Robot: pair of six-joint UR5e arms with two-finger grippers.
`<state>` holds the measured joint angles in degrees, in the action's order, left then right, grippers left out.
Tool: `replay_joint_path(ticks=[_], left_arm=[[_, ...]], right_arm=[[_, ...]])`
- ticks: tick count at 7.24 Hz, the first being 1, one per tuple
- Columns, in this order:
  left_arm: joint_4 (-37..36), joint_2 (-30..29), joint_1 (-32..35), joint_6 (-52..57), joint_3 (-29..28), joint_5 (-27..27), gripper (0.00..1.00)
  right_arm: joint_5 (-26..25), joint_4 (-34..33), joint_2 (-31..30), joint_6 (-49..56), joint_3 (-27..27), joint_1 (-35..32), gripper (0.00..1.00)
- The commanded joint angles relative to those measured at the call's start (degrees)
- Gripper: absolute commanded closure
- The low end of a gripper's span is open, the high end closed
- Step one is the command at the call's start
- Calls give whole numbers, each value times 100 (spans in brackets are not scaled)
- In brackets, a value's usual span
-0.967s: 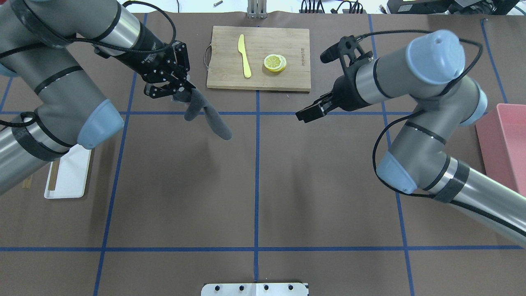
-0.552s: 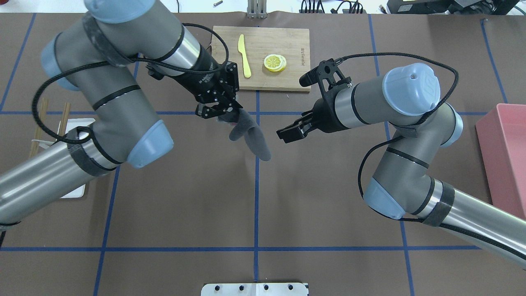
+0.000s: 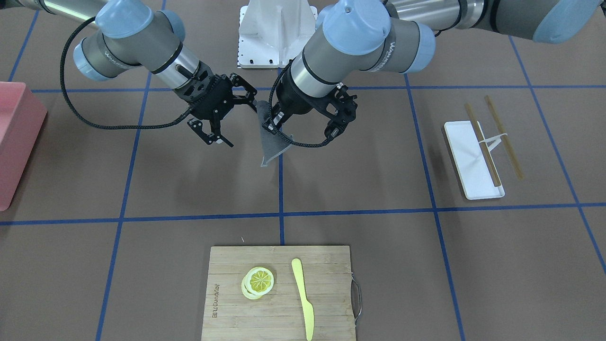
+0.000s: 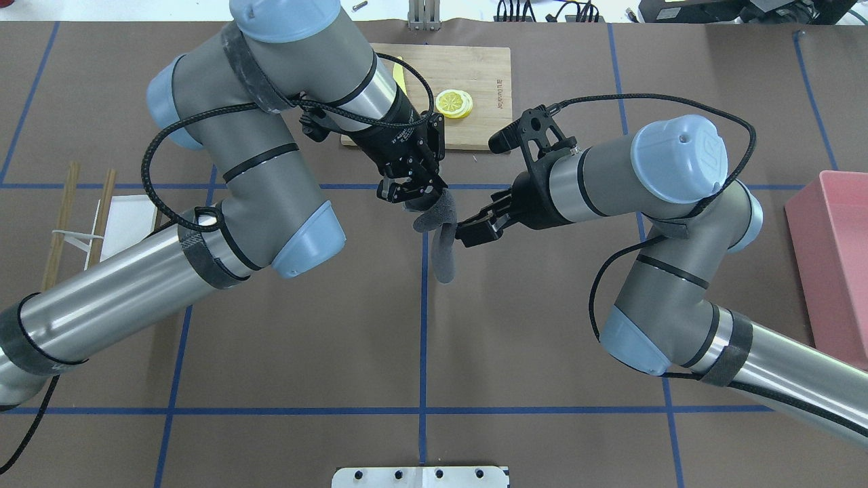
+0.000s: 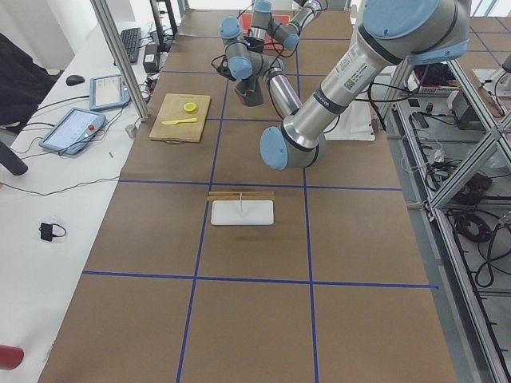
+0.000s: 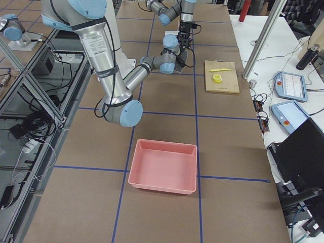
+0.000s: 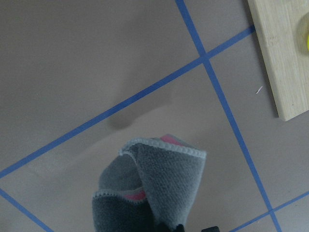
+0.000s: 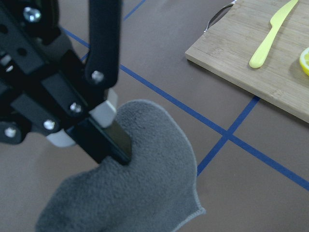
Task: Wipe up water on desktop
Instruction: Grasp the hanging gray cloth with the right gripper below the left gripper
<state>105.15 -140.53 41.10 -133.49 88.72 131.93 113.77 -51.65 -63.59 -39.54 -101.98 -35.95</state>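
The desktop (image 4: 305, 339) is brown with blue tape lines. No water shows clearly on it. My left gripper (image 4: 419, 196) is shut on a grey cloth (image 4: 442, 237) with a pink underside. It holds the cloth hanging above the centre line, just in front of the cutting board. In the front-facing view the cloth (image 3: 272, 139) hangs under the left gripper (image 3: 271, 124). It fills the bottom of the left wrist view (image 7: 149, 183). My right gripper (image 4: 469, 230) is open and empty, right beside the cloth (image 8: 140, 193); it also shows in the front-facing view (image 3: 243, 123).
A bamboo cutting board (image 4: 485, 68) with lemon slices (image 4: 454, 103) and a yellow knife (image 3: 303, 298) lies at the far side. A white tray (image 3: 466, 156) with chopsticks (image 3: 502, 137) lies on my left. A pink bin (image 4: 837, 251) stands at my right.
The left arm has carried the cloth right and towards me, to the centre line. The right gripper has moved left, up to the cloth.
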Motion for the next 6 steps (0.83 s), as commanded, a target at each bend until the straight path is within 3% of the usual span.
replay_joint_path(ticks=[1,6], left_arm=[[-3,8,64,51,-39,0,100],[-12,-27,135,-36,-39,8,100]], right_arm=[[-39,-3,-100,8,-164,70,0],[-338,-3,-154,-10,-253,413,0]])
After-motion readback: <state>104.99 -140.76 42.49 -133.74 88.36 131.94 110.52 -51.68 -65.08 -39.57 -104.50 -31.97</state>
